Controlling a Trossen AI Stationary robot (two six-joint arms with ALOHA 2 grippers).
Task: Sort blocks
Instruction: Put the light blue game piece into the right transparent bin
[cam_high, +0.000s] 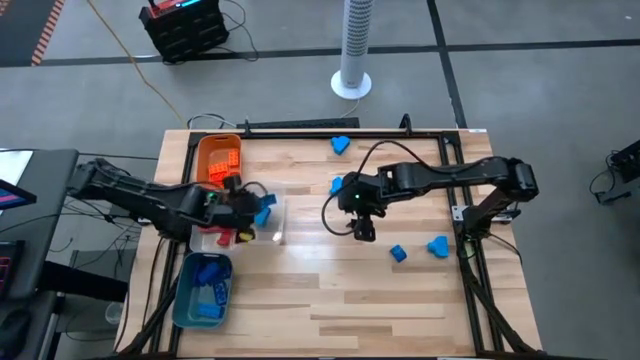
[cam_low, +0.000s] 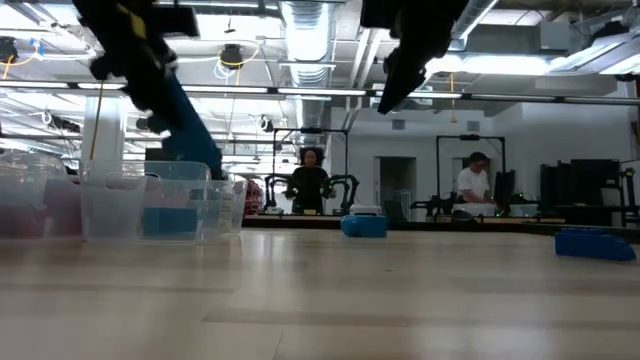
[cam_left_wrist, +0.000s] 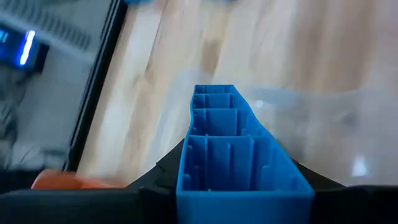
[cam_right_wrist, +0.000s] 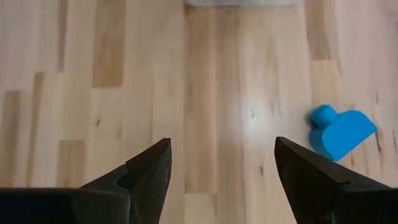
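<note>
On my screens the left gripper (cam_high: 262, 206) was clamped narrow on a long blue brick (cam_left_wrist: 231, 149), the brick's hollow underside facing the wrist camera and its length sticking out forward between the fingers (cam_left_wrist: 155, 177). From above, that gripper hung over the clear tray (cam_high: 275, 228) at the table's left side, with the brick's far end above the tray's clear wall.

The right gripper (cam_high: 362, 229) stood with its fingers (cam_right_wrist: 149, 174) spread wide and nothing between them, only bare wood below. It hovered over the middle of the wooden table (cam_high: 400, 300). In its wrist view a blue block (cam_right_wrist: 341, 132) with a round stud lay on the wood off to one side of the fingers, not touching them.

Farther out, I saw loose blue blocks on the table: one near the far edge (cam_high: 341, 145), one just beside the right arm's wrist (cam_high: 337, 185), and two to the right of the right gripper (cam_high: 398, 253) (cam_high: 438, 245). The orange tray (cam_high: 218, 158) held orange bricks at the far left, the clear tray held a few red pieces (cam_high: 222, 238), and the teal tray (cam_high: 190, 290) at the near left held blue ones.
</note>
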